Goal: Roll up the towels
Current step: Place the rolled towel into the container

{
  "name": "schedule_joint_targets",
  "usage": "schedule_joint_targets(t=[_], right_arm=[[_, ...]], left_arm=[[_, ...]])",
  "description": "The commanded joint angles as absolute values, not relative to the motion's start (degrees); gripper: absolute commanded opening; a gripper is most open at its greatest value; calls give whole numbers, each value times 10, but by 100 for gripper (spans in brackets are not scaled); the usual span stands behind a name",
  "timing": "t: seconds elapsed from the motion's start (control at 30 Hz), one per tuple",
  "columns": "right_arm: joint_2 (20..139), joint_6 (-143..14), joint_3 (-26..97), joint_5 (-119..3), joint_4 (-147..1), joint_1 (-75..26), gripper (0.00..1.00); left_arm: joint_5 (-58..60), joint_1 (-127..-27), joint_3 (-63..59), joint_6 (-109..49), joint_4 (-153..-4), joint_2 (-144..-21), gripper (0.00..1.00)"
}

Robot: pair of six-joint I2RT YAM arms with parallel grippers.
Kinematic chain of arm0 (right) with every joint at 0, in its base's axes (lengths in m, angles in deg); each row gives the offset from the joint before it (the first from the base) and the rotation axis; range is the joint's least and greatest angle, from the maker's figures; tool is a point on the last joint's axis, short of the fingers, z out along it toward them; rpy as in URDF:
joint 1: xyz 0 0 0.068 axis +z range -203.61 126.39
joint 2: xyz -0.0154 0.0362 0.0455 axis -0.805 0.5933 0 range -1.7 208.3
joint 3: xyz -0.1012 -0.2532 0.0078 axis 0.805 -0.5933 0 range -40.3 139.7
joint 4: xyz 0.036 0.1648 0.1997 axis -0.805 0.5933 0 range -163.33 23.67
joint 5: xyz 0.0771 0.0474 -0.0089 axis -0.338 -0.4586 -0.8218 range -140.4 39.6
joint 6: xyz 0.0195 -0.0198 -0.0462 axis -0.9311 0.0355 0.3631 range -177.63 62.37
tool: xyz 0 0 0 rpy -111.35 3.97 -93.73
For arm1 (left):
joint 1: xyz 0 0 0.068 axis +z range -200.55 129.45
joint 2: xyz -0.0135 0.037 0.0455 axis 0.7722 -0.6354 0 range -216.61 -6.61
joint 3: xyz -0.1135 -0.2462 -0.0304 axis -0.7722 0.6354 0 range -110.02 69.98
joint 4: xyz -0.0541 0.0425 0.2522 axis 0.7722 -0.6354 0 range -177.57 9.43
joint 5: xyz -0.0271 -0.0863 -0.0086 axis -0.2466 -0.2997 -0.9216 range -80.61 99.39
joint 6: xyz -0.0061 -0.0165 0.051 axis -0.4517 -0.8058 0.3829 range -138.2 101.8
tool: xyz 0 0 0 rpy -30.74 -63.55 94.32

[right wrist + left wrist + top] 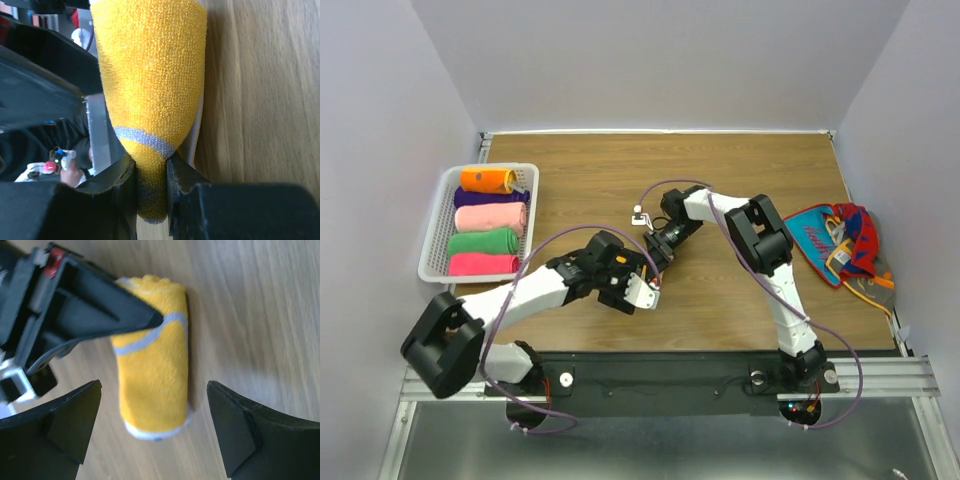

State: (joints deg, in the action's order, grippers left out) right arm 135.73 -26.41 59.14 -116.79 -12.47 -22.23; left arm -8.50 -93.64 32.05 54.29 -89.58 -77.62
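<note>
- A yellow towel (152, 365), wound into a short roll, lies on the table (740, 180) near its middle, a touch toward 6 o'clock.
- The right pincer (151, 170) pinches one end of the roll, its fingers drawn narrow on the cloth. The left pincer (153, 395) hangs spread wide, one finger on each side of the roll, touching nothing.
- The rolling looks finished, and the step in hand appears to be a handover. The next move likely calls for the left pincer to close across the roll's middle, firmly enough that it does not unwind when the right lets go.
- At 9 o'clock a white basket (435, 235) holds five rolled towels (488, 215). At 3 o'clock red-and-blue patterned towels (845, 250) lie in a heap, unrolled.
- The right pincer's finger slants over the roll's end, crowding the left pincer's approach.
</note>
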Motion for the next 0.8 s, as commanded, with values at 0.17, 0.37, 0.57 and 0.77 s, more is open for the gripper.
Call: schedule_joint_targets(t=[0.17, 0.37, 0.57, 0.77], right_arm=[[1392, -226, 589, -1102, -111, -226, 2], [1400, -218, 593, -1120, -104, -226, 3], [1424, -195, 605, -1151, -67, -227, 4], [1454, -132, 636, -1194, 16, -228, 8]], left_arm=[[-70, -945, 271, 508, -818, -889, 99], [-62, -945, 235, 509, -833, -956, 89], [-70, -947, 221, 511, -850, -985, 71], [-68, -953, 217, 500, -875, -996, 44]])
